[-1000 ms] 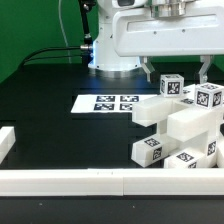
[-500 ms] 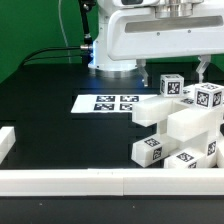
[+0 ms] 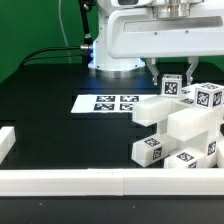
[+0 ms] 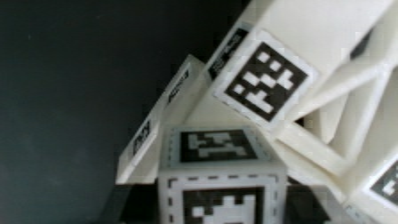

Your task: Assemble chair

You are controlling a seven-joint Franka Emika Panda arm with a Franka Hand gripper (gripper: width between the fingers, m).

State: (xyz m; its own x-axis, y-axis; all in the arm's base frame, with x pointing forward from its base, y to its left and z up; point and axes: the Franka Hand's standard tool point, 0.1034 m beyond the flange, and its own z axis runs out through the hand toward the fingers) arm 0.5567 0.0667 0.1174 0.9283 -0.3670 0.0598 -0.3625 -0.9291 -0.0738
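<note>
Gripper (image 3: 173, 71) hangs with jaws closed on a tagged post at the chair's (image 3: 180, 128) top, at four o'clock on the black surface (image 3: 60, 125). Grasping step likely; the jaws have already closed.

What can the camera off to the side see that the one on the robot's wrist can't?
Only the exterior view shows the gripper above the chair pieces, the marker board, the white rails and the arm's base. Only the wrist view shows the tags up close, filling the frame. Both show the white tagged chair pieces on the black table.
</note>
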